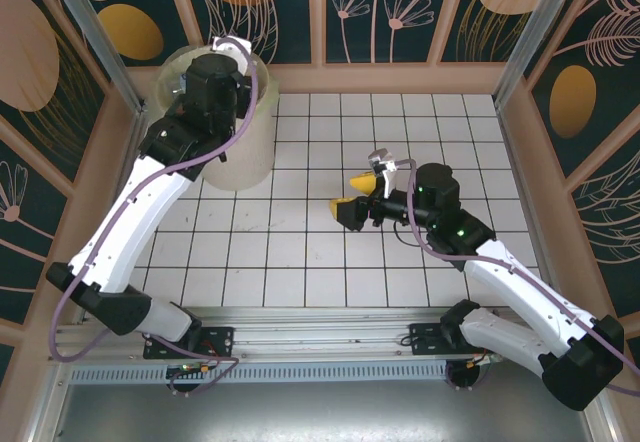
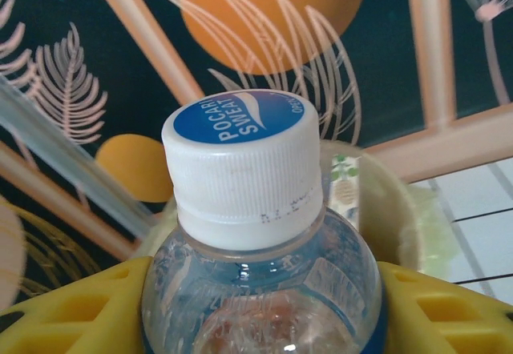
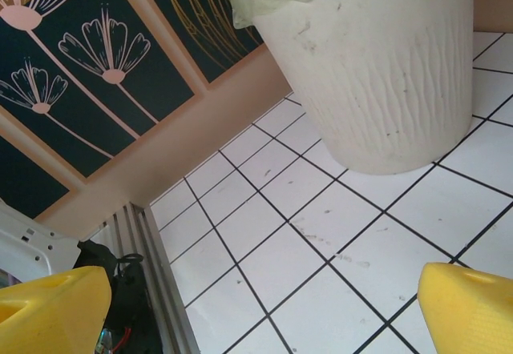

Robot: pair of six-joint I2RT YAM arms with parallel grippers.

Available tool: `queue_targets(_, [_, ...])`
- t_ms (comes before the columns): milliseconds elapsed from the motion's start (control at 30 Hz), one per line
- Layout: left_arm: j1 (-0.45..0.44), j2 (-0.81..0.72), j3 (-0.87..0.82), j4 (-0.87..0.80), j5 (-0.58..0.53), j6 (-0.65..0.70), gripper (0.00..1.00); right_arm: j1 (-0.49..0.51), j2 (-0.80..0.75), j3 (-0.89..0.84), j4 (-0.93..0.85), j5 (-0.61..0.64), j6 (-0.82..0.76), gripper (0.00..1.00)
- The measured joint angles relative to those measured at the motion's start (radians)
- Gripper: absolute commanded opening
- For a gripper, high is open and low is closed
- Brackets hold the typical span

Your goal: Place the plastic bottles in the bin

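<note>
Left wrist view: a clear bottle (image 2: pixel 256 274) with white, blue-topped cap (image 2: pixel 244 162), clamped in the left jaws above the cream bin (image 1: pixel 245 147) far left (contents mostly hidden); right jaws gape wide over the desk (image 1: pixel 330 262).

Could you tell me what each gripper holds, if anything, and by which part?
The left gripper holds a clear white-capped bottle by its shoulder, between its yellow jaws; the right gripper is open and empty.

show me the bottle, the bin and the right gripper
bottle (image 2: pixel 244 170): left wrist view, on its white cap
bin (image 3: pixel 385 74): right wrist view, on its outer wall
right gripper (image 3: pixel 263 310): right wrist view, midway between fingertips
</note>
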Motion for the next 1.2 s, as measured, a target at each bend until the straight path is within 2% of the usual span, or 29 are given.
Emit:
queue_targets(167, [0.039, 0.043, 0.0, 0.016, -0.033, 0.066, 0.57, -0.002, -0.013, 0.0, -0.015, 0.011, 0.0, 0.99])
queue_targets(333, [0.104, 0.098, 0.0, 0.027, 0.007, 0.07, 0.63, -0.002, -0.021, 0.0, -0.027, 0.018, -0.001, 0.99])
queue_targets(433, [0.113, 0.138, 0.006, 0.027, 0.033, 0.071, 0.65, -0.003, -0.021, 0.0, -0.032, 0.022, -0.001, 0.99])
queue_targets(533, [0.112, 0.176, 0.015, 0.026, 0.056, 0.074, 0.72, -0.004, -0.023, 0.0, -0.035, 0.025, -0.001, 0.99])
queue_targets(733, [0.113, 0.224, 0.05, 0.01, 0.101, 0.055, 0.93, -0.012, -0.034, 0.0, -0.045, 0.035, -0.001, 0.99])
queue_targets(833, [0.114, 0.228, 0.08, -0.005, 0.13, 0.034, 0.99, -0.016, -0.035, 0.0, -0.045, 0.04, 0.0, 0.99])
queue_targets(967, [0.125, 0.228, 0.138, -0.023, 0.176, -0.008, 0.99, -0.017, -0.034, 0.0, -0.045, 0.043, 0.0, 0.99])
queue_targets(1033, [0.137, 0.227, 0.162, -0.026, 0.201, -0.036, 0.94, -0.017, -0.034, 0.0, -0.044, 0.044, 0.0, 0.99])
queue_targets(1133, [0.155, 0.224, 0.176, -0.027, 0.24, -0.078, 0.78, -0.017, -0.031, 0.0, -0.04, 0.044, 0.003, 0.98])
queue_targets(1200, [0.164, 0.224, 0.178, -0.029, 0.261, -0.098, 0.75, -0.017, -0.026, 0.0, -0.031, 0.044, 0.005, 0.98])
